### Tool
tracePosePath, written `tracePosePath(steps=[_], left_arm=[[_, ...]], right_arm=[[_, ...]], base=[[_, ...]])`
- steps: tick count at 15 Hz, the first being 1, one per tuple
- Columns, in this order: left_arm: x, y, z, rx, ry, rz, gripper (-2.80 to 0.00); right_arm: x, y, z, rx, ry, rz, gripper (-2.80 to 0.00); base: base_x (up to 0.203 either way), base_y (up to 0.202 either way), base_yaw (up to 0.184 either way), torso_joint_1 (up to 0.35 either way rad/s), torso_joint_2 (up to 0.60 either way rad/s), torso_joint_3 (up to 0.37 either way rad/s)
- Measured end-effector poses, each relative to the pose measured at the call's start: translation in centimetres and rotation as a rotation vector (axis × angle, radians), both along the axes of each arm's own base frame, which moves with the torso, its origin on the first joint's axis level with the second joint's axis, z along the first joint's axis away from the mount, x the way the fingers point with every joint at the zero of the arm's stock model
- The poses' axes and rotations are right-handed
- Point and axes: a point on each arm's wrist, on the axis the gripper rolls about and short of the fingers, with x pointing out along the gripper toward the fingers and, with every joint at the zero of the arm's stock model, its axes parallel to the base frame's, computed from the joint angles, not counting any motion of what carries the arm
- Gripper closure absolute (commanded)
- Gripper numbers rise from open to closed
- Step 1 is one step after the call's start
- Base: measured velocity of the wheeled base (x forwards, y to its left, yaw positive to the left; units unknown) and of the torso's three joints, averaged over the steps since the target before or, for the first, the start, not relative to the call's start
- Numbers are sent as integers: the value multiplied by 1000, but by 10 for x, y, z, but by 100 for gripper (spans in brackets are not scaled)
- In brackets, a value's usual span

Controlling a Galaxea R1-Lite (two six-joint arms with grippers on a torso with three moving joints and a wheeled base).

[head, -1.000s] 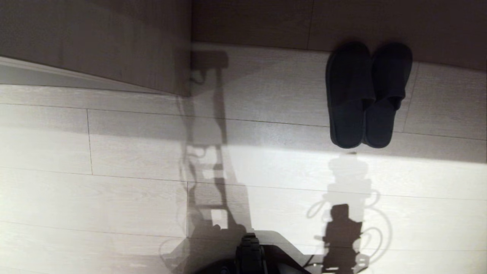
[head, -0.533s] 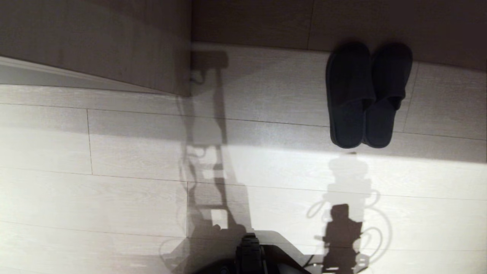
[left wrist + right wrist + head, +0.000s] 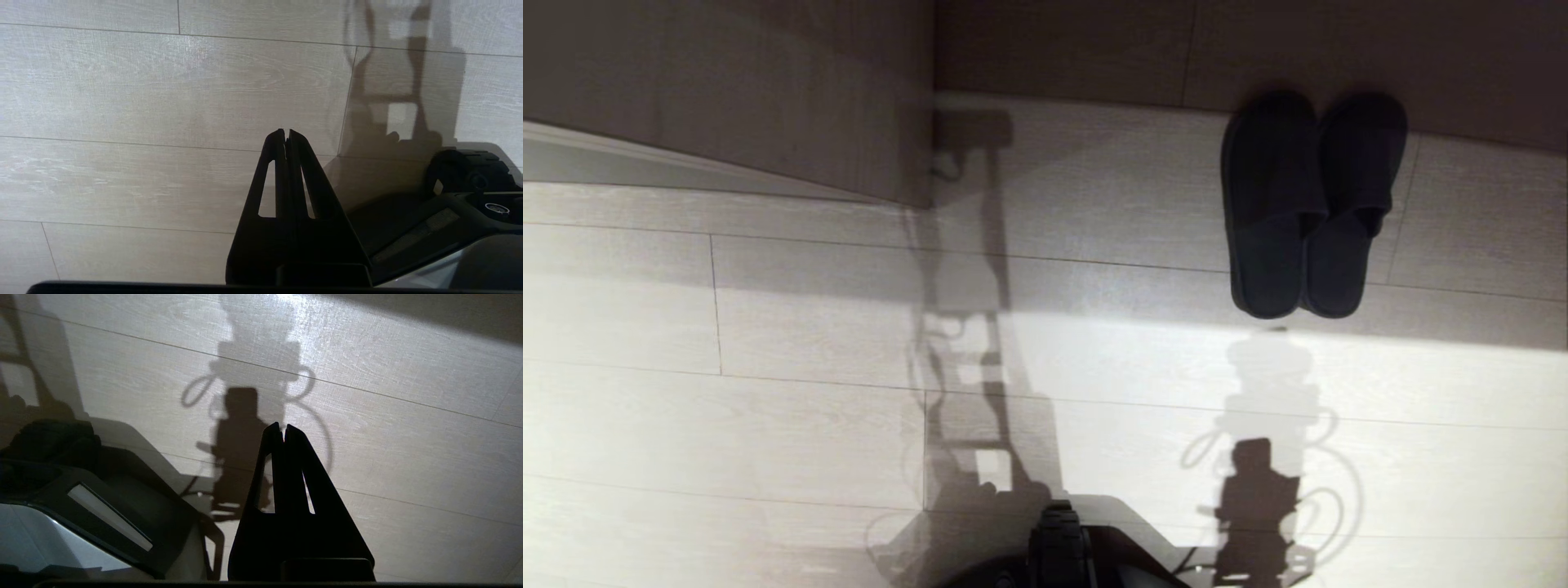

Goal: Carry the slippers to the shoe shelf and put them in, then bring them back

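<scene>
Clearly the slippers [image 3: 1311, 204] are soft, light things: dark fabric slides lying side by side and touching on the floor [image 3: 809, 425], toes towards the shadowed floor at the far side, off to the robot's right. I judge they will flex and sag if pinched at the heel, so the broad toe bands, or both inner edges squeezed together, look the surest hold. The floor is pale wood-grain planking, smooth and likely a bit slippery beneath them. A beige panel [image 3: 727, 90] juts in at far left. Neither arm is near them: the left gripper [image 3: 286, 132] and the right gripper [image 3: 282, 426] both hang over bare floor, fingers pressed together, empty.
</scene>
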Motion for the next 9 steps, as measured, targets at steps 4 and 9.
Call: tracePosePath(steps=[4,9], left_arm=[[0,0,0,-1,0,0,0],[0,0,0,-2,0,1,0]], right_arm=[[0,0,0,0,1,0,0],[0,0,0,0,1,1,0]], base=[[0,0,0,-1,4,172],[0,0,0,1,4,201]])
